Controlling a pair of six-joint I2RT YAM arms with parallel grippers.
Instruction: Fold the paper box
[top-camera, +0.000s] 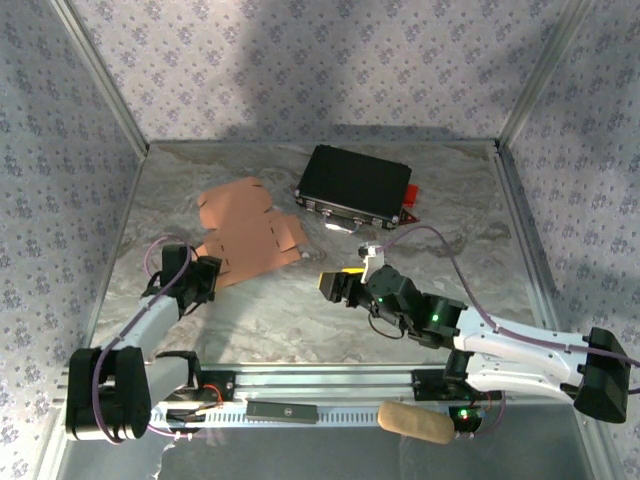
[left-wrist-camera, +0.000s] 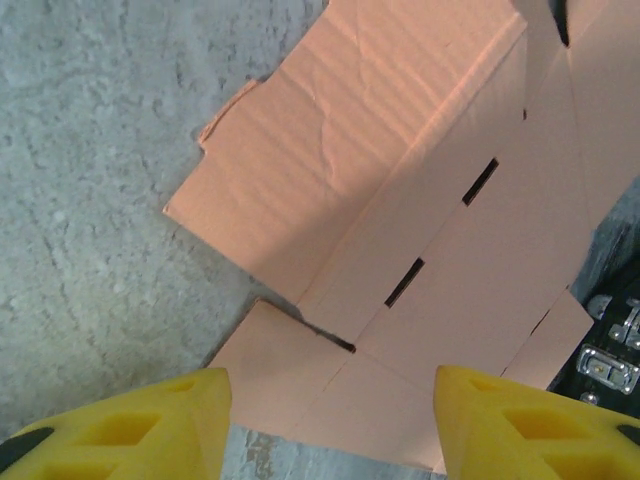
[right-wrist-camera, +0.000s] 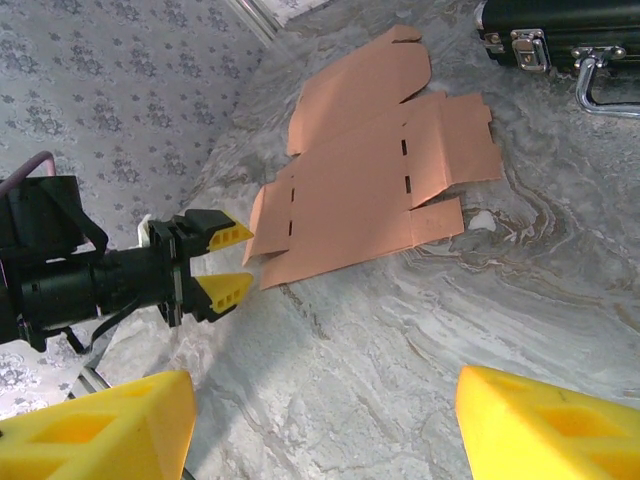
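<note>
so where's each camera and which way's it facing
top: overhead from behind, looking down on table, paper box, black case; left arm, right arm show
left wrist: on left arm, looking down past left hand onto paper box
right wrist: low, facing paper box and left hand, past right hand
shared: all see paper box

We saw a grey marbled worktop (top-camera: 300, 320) walled in by floral-patterned panels (top-camera: 300, 60). At about one o'clock lay a black hard case (top-camera: 355, 185), closed, with a metal latch (right-wrist-camera: 528, 48) and a wire handle (right-wrist-camera: 605, 85) on its near side. A red tab (top-camera: 409, 197) sat at its three o'clock end. At five o'clock, a tan padded roll (top-camera: 415, 422) rested on the near rail.
</note>
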